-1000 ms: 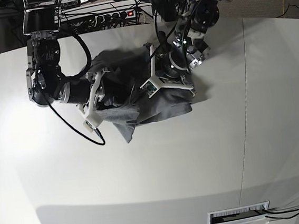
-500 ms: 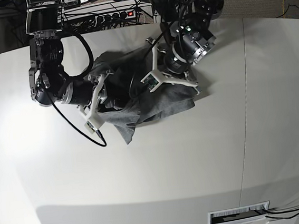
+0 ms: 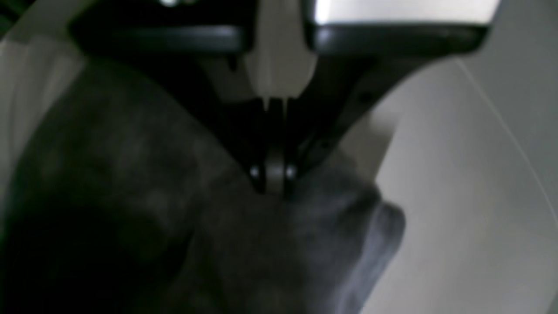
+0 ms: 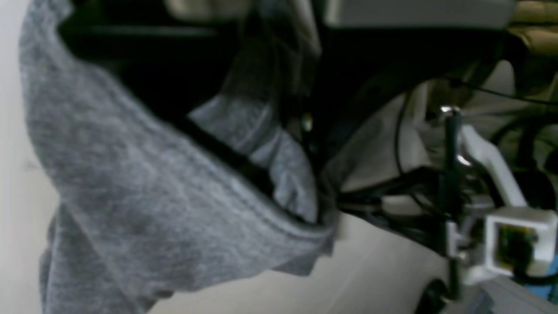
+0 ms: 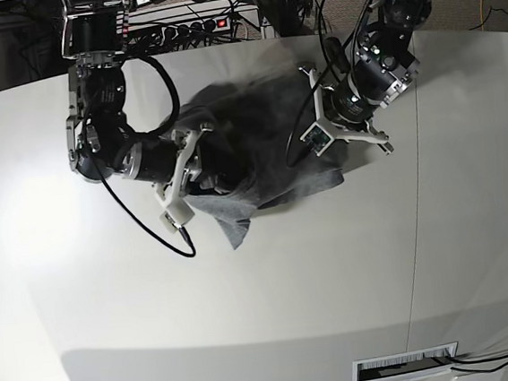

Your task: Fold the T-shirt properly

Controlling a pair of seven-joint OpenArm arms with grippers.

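The grey T-shirt (image 5: 264, 149) hangs bunched between my two arms over the back middle of the white table (image 5: 248, 317); a loose tail droops to the table at the front. In the base view my left gripper (image 5: 319, 141) is at the garment's right side. The left wrist view shows its fingertips (image 3: 273, 174) pressed together on a fold of the T-shirt (image 3: 261, 248). My right gripper (image 5: 203, 170) is at the garment's left side. In the right wrist view it (image 4: 301, 126) is shut on a hemmed edge of the T-shirt (image 4: 130, 174), with fabric draped over its fingers.
A power strip and cables (image 5: 193, 25) run along the table's back edge. A seam (image 5: 415, 184) crosses the table on the right. A slotted vent (image 5: 406, 367) sits at the front right. The right wrist view shows the other arm's camera mount (image 4: 518, 244).
Both arms have moved rightward in the base view, carrying the T-shirt with them. The left arm rose toward the back right, stretching the cloth out.
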